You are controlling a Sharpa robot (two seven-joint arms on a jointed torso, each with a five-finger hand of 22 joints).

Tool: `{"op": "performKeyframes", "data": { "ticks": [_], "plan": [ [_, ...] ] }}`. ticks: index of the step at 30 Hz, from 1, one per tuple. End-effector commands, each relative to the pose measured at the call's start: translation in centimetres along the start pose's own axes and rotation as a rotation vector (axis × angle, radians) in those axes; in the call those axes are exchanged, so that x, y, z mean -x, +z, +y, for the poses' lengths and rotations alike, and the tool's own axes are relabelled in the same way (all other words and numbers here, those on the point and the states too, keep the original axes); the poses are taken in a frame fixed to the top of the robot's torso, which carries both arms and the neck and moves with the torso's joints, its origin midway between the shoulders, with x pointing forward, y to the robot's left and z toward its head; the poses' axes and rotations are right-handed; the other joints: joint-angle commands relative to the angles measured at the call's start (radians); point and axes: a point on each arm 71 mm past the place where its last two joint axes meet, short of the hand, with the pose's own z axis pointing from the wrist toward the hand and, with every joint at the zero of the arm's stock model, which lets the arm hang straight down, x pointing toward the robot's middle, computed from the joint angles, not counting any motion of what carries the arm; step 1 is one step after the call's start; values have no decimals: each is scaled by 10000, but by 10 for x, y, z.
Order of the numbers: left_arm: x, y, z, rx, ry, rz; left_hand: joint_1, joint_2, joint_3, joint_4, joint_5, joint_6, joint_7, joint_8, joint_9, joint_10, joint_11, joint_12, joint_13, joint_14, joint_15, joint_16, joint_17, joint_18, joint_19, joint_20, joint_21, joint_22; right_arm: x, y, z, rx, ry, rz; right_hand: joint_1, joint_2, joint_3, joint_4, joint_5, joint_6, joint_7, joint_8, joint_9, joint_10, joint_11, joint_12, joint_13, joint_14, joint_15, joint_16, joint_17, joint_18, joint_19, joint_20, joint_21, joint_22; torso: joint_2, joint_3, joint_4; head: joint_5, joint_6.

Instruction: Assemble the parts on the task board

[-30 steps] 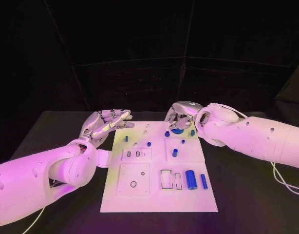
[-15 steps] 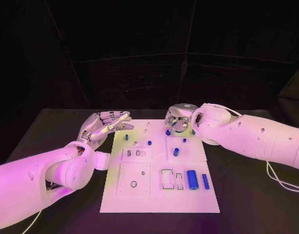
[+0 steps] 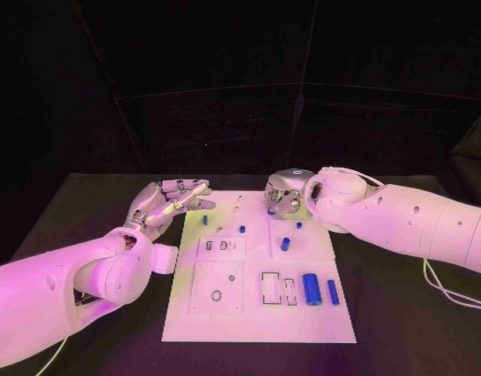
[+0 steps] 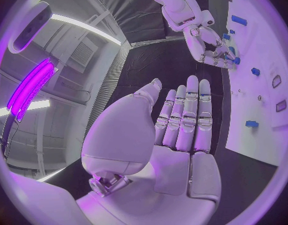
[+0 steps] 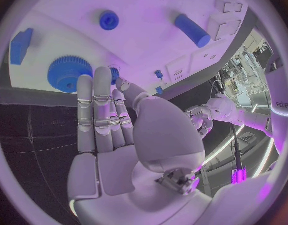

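Hovering just off the far left corner of the task board (image 3: 258, 329), the left hand (image 3: 171, 200) holds nothing, its fingers straight and slightly apart; the left wrist view shows the same flat, released palm (image 4: 181, 135) beside the board's edge. On the white board, from left to right, a small blue peg (image 3: 204, 220) stands near the far left, another blue peg (image 3: 242, 229) a little right of it, then a short blue cylinder (image 3: 284, 244) near the middle. Nearer the robot, a thick blue cylinder (image 3: 311, 289) lies beside a thinner blue bar (image 3: 333, 291) on the right half. Several rectangular recesses (image 3: 269, 287) sit in the board; whether anything lies inside them is hard to make out. At the far right edge of the board the right hand (image 3: 286, 196) hangs over the parts and hides what lies under it. The right wrist view shows its fingers (image 5: 103, 115) extended and together, gripping nothing, with a blue gear (image 5: 68, 73) on the board just past the fingertips, a small blue round part (image 5: 109, 20) and a blue block (image 5: 20, 46) nearby. No legible writing appears on the board.
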Motion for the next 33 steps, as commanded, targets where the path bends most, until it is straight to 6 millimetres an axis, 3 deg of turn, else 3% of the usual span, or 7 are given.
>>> {"op": "performKeyframes", "data": {
  "ticks": [1, 16, 23, 33],
  "plan": [
    [-1, 0, -1, -50, -17, 149, -43, 14, 16, -68, 38, 67, 31, -56, -13, 85, -5, -59, -14, 68, -5, -69, 18, 139, 80, 18, 23, -17, -1, 0, 0, 11, -245, 284, 11, -46, 129, 17, 11, 85, -11, 49, 2, 112, -29, 31, 0, 266, -24, 276, 184, -171, 181, -13, 305, 382, 42, 0, 13, -8, -12],
    [3, 0, -1, 1, 8, 109, -43, 2, 25, -92, 33, 61, 41, -84, -15, 82, 3, -95, -14, 77, -2, -91, 28, 137, 89, 18, 18, -25, -1, -1, -1, -9, -322, 292, -56, -159, 378, 115, 22, 195, -8, 25, -5, 229, -49, -24, -5, 137, -14, 1300, 1043, -258, 386, -6, 831, 1018, 84, 5, 14, -21, -32],
    [4, 1, -1, 33, 20, 91, -58, -7, 24, -100, 29, 54, 51, -107, -16, 75, 12, -124, -15, 82, 3, -109, 36, 135, 93, 19, 13, -32, 0, -1, 0, 59, -310, 195, -99, -335, 404, 139, 25, -31, 56, -55, -34, -125, 44, -139, -31, 20, 53, 1475, 1132, -269, 347, 42, 921, 1094, 89, 8, 22, -32, -27],
    [6, 1, 0, 108, 49, 46, -76, -16, 28, -119, 27, 38, 67, -146, -17, 58, 26, -174, -17, 89, 11, -142, 49, 133, 99, 23, 3, -44, 1, -1, 0, 141, -220, -9, -96, -415, 424, 166, 175, -152, 96, -49, -31, -284, 87, -118, -24, -27, 91, 1713, 1308, -276, 339, 82, 1007, 1182, 116, 17, 18, -5, -13]
  ]
}}
